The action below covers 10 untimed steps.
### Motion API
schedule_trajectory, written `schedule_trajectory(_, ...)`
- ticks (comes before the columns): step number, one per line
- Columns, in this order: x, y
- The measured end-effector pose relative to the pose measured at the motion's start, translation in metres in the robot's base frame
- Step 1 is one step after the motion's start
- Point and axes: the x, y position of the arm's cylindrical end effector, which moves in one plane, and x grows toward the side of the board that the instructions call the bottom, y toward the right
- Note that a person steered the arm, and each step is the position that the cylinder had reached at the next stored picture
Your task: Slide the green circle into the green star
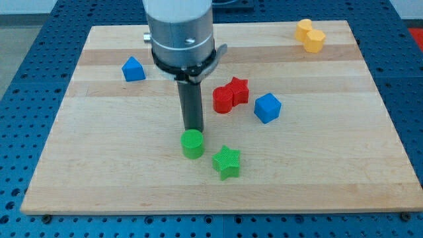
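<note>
The green circle (193, 143) is a short green cylinder on the wooden board, below the board's middle. The green star (227, 162) lies just to its lower right, with a narrow gap between them. My tip (193, 129) stands right at the circle's upper edge, touching it or nearly so, on the side away from the view's bottom. The dark rod rises from there to the arm's grey body at the view's top.
A red star (237, 89) and a red cylinder (223, 100) sit together right of the rod. A blue cube (267, 108) lies beyond them. A blue block (133, 69) is at upper left. Two yellow blocks (309, 35) sit at the top right corner.
</note>
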Motion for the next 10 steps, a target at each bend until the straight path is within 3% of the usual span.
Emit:
schedule_trajectory(3,0.015,-0.045)
schedule_trajectory(5,0.035,-0.032)
schedule_trajectory(10,0.024,-0.002)
